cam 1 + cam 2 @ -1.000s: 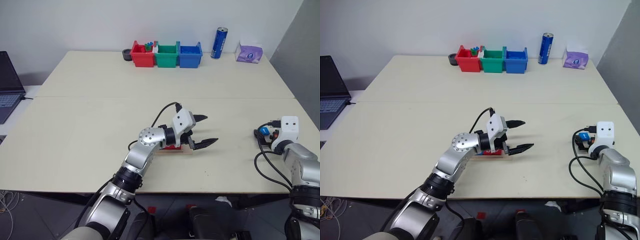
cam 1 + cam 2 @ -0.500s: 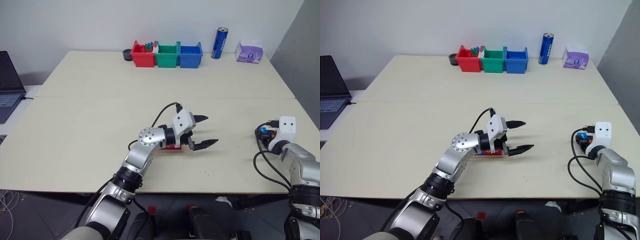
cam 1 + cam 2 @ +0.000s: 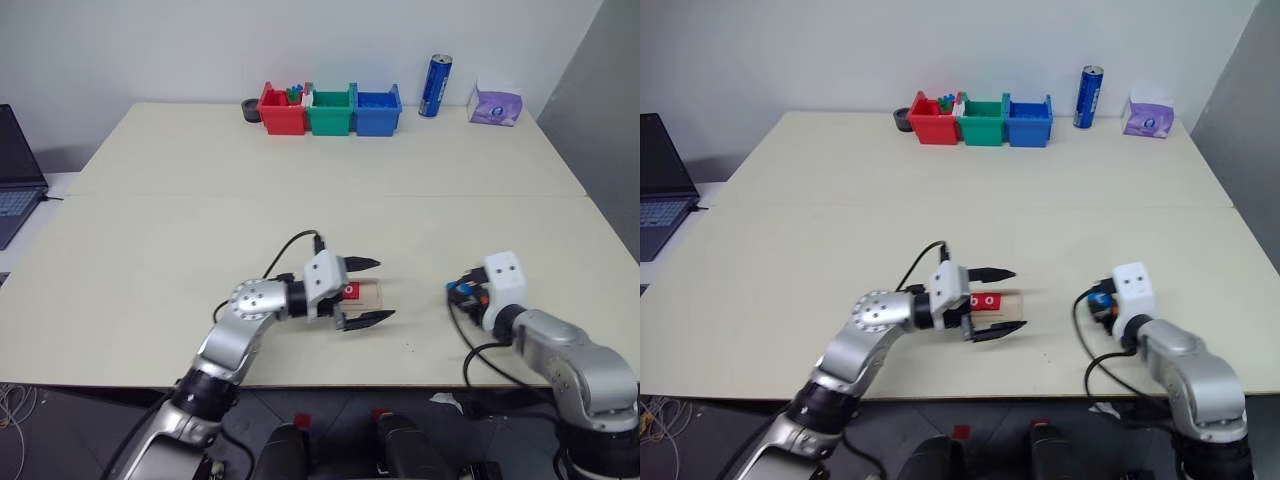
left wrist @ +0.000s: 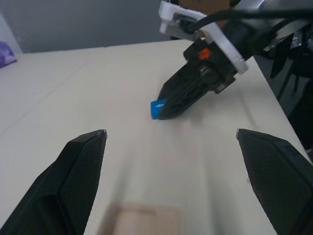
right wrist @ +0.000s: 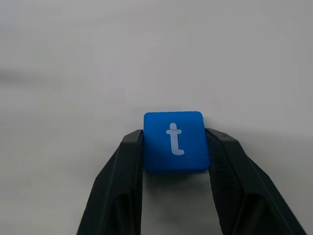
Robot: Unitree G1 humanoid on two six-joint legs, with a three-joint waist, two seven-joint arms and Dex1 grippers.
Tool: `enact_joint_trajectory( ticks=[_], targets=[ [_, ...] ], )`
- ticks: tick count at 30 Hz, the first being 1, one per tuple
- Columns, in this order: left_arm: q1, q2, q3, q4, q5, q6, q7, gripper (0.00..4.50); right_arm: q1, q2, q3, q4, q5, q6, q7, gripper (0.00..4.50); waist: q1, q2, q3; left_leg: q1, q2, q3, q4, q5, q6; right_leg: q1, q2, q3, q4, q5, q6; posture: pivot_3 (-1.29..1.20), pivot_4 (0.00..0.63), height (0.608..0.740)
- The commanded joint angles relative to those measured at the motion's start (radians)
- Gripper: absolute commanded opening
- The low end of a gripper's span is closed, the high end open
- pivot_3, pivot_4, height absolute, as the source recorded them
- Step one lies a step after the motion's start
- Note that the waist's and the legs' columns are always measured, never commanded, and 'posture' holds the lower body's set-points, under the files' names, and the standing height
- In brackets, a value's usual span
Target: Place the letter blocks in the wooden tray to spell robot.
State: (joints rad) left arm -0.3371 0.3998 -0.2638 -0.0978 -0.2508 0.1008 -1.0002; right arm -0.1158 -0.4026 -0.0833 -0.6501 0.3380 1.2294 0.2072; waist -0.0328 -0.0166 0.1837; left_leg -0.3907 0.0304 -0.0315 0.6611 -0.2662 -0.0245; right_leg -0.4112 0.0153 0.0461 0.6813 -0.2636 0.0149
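A pale table (image 3: 300, 170) spans the head views, with three bins (image 3: 330, 108) at top centre. Low and centre, the left gripper (image 3: 366, 291) hovers with fingers spread over the wooden tray (image 3: 1008, 300), which holds red letter blocks (image 3: 982, 300) (how many is unclear). At lower right, the right gripper (image 5: 174, 147) pinches the blue "t" block (image 5: 175, 141).

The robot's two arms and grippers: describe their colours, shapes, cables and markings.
Both arms are silver-grey metal with rounded joints and black rings. Each ends in a white boxy wrist block carrying two black tapered fingers: left gripper, right gripper. The finger surface is finely textured. Black cables loop from each wrist.
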Motion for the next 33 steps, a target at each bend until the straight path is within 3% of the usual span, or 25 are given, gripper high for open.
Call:
enact_joint_trajectory(
  ticks=[1, 5, 11, 20, 23, 26, 28, 33],
  targets=[
    [0.070, 0.047, 0.038, -0.146, -0.055, 0.035, -0.009, 4.50, 0.005, 0.047, 0.040, -0.166, 0.018, 0.144, -0.052, 1.45, 0.002, 0.000, 0.000, 0.000, -0.001, 0.000, 0.000, 0.000, 0.000, 0.000, -0.001, 0.000, 0.000, 0.000, 0.000, 0.00, 0.150, 0.740],
    [0.178, 0.088, 0.058, -0.229, -0.066, 0.072, 0.025, 4.50, -0.016, 0.065, 0.054, -0.155, -0.007, 0.180, -0.071, 1.45, 0.005, 0.000, 0.000, 0.000, -0.001, 0.002, 0.001, 0.000, 0.000, 0.001, -0.005, -0.001, -0.002, 0.000, 0.001, 0.00, 0.150, 0.740],
    [0.186, 0.078, 0.051, -0.263, -0.062, 0.104, 0.077, 4.50, -0.048, 0.065, 0.055, -0.095, -0.026, 0.165, -0.077, 1.45, 0.004, -0.001, 0.000, 0.000, -0.003, 0.004, 0.001, 0.000, 0.000, 0.001, -0.007, -0.001, -0.003, 0.001, 0.003, 0.00, 0.150, 0.740],
    [0.145, 0.082, 0.058, -0.278, -0.075, 0.145, 0.102, 4.50, -0.092, 0.091, 0.030, -0.093, 0.035, 0.229, -0.014, 4.49, 0.001, -0.001, 0.000, 0.000, -0.002, 0.003, 0.000, 0.000, 0.000, 0.000, -0.002, -0.002, -0.003, 0.001, 0.003, 0.00, 0.150, 0.740],
    [0.141, 0.098, 0.070, -0.284, -0.095, 0.153, 0.082, 4.50, -0.141, -0.019, 0.006, -0.098, 0.060, 0.215, 0.064, 4.49, 0.001, -0.001, 0.001, 0.000, -0.002, 0.003, 0.000, 0.000, 0.000, 0.000, -0.002, -0.002, -0.002, 0.001, 0.003, 0.00, 0.150, 0.740],
    [0.134, 0.119, 0.087, -0.283, -0.120, 0.157, 0.057, 4.50, -0.164, -0.273, 0.052, -0.071, 0.048, 0.012, 0.240, 4.49, 0.001, 0.000, 0.001, -0.001, -0.003, 0.005, 0.001, 0.000, 0.000, -0.001, -0.003, -0.002, -0.003, 0.001, 0.003, 0.00, 0.150, 0.740],
    [0.130, 0.133, 0.098, -0.276, -0.138, 0.158, 0.037, 4.50, -0.166, -0.372, 0.034, -0.012, 0.077, -0.130, 0.388, 4.49, 0.001, -0.001, 0.002, -0.001, -0.004, 0.005, 0.000, 0.000, 0.000, 0.000, -0.003, -0.002, -0.004, 0.001, 0.003, 0.00, 0.150, 0.740],
    [0.118, 0.152, 0.116, -0.219, -0.148, 0.116, -0.021, 4.50, -0.089, -0.466, 0.057, 0.202, 0.055, -0.648, 0.757, 4.49, 0.002, -0.002, 0.002, -0.001, -0.002, 0.004, 0.000, 0.000, 0.001, 0.000, -0.001, -0.003, -0.005, 0.000, 0.002, 0.00, 0.150, 0.740]
  ],
)
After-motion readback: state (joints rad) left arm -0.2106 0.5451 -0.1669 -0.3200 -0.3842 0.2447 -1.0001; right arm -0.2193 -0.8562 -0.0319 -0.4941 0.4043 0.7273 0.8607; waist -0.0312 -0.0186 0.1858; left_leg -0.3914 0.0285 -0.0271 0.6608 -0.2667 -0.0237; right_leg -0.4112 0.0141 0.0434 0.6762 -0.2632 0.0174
